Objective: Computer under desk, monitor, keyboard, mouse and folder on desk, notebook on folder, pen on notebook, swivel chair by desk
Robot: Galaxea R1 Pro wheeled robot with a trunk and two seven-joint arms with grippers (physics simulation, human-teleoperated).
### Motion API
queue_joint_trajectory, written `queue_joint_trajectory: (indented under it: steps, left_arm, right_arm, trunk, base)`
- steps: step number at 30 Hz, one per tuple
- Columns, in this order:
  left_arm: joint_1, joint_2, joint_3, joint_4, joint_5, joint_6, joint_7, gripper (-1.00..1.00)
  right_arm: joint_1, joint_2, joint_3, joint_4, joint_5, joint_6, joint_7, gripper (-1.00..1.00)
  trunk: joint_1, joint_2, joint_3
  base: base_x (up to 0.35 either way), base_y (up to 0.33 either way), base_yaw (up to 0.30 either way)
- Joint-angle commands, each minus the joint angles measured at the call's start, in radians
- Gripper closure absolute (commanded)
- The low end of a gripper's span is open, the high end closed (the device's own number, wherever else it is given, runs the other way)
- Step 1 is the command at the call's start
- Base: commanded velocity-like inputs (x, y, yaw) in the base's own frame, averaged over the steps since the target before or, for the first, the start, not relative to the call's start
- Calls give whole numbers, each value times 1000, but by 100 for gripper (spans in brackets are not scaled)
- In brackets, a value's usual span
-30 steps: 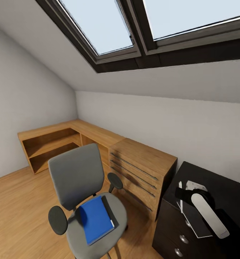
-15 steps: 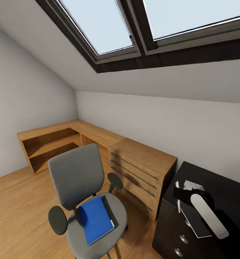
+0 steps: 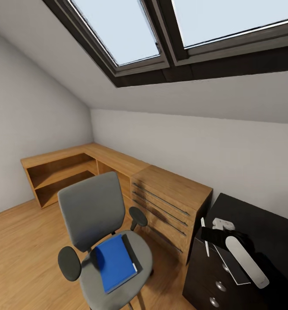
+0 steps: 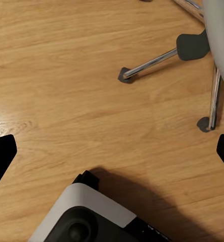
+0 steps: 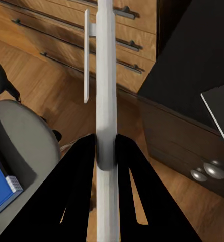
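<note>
While my right arm reaches forward above the corner of the black-topped desk (image 3: 256, 215), its right claw (image 5: 105, 151) is clenched on the slim white-silver pen (image 5: 105, 75), held over the gap beside the light wooden dresser (image 3: 172, 202). I see the bright blue folder (image 3: 114, 261) lying on the grey swivel chair (image 3: 92, 211). My left claw (image 4: 112, 151) hangs spread apart over the wooden floor (image 4: 56, 65).

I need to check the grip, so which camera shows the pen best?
The right wrist view: the pen runs up the picture, large and sharp, pinched between the right hand's fingers. The head view shows it as a thin white sliver by the desk edge.
</note>
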Motion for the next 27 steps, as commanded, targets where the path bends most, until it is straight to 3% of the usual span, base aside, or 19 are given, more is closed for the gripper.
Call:
queue_joint_trajectory:
  steps: [1, 5, 27]
  left_arm:
    - [0, 0, -1, -3, 11, 4, 7, -100]
    - [0, 0, 0, -3, 14, 4, 7, -100]
    - [0, 0, 0, -3, 14, 4, 7, -100]
  right_arm:
    - [-1, -1, 3, 0, -10, -1, -8, 100]
    - [-1, -1, 3, 2, -7, -1, -4, 100]
    - [-1, 2, 4, 6, 13, -2, -6, 100]
  trunk:
    - [0, -1, -1]
    - [0, -1, -1]
    - [85, -155, -70]
  base:
    - [0, 0, 0]
    - [0, 0, 0]
    - [0, 0, 0]
